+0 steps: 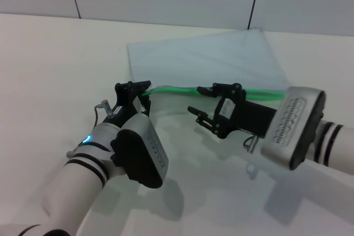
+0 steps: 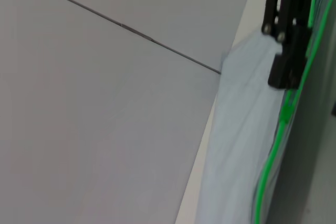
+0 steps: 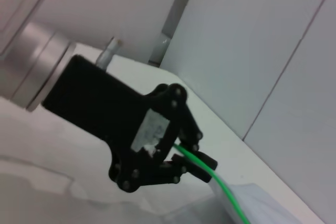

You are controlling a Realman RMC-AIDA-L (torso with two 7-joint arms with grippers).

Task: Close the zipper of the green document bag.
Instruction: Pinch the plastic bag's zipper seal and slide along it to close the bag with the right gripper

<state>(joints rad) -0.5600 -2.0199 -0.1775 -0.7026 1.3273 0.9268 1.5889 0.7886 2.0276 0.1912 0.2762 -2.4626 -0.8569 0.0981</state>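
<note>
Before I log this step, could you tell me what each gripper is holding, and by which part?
The left gripper pinches the zipper at the left end of the green document bag. The right gripper is open, holding nothing.

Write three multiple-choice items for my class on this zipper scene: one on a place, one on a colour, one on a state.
1. Where is the left tool?
A. At the end of the zipper on the robot's left
B. On the bag's far edge by the wall
C. Parked off the table

2. What colour is the zipper?
A. Red
B. Bright green
C. Black

3. How is the right tool set?
A. Clamped on the bag's far corner
C. Folded back out of sight
B. Open, with the zipper beside one finger

Answers:
1 A, the head view shows it holding the strip's end at the edge of the green document bag.
2 B, the strip is bright green in every view.
3 B, its fingers are spread apart in the head view.
</note>
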